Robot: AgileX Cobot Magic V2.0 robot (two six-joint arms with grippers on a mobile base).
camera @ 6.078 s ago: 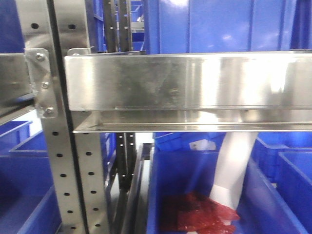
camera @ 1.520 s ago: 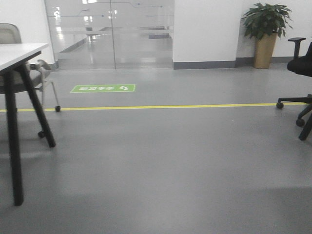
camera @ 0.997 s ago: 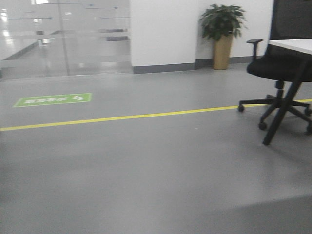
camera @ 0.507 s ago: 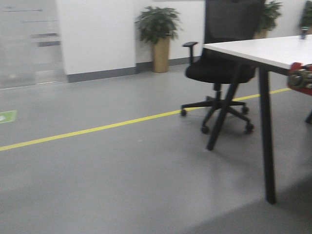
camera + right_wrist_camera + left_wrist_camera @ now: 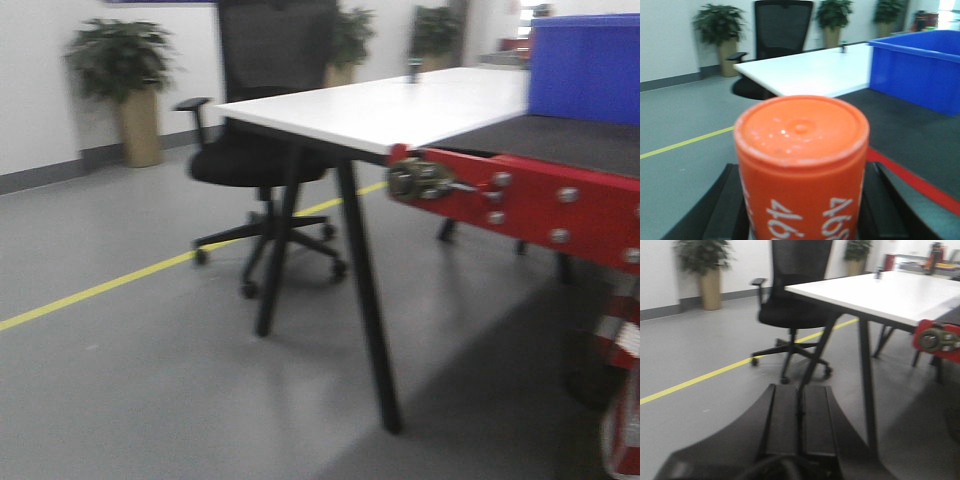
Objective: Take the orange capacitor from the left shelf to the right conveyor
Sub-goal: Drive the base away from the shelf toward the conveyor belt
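My right gripper (image 5: 801, 200) is shut on the orange capacitor (image 5: 801, 165), an orange cylinder with white print that fills the right wrist view. The right conveyor's dark belt (image 5: 900, 135) with its red edge lies just ahead and to the right of it. In the front view the belt (image 5: 560, 140) and its red bolted front frame (image 5: 520, 200) sit at the right. The red frame end also shows in the left wrist view (image 5: 937, 340). My left gripper (image 5: 800, 412) is shut and empty above the floor. The left shelf is out of view.
A white table (image 5: 390, 110) on black legs stands left of the conveyor, with a black office chair (image 5: 265, 160) behind it. A blue bin (image 5: 585, 70) sits on the belt's far part. Potted plants (image 5: 125, 85) line the back wall. A yellow floor line (image 5: 100, 285) crosses the grey floor.
The front view has swung from the steel shelf and blue bins, across the open floor, to the right; the chair, white table and red conveyor frame have come into view.
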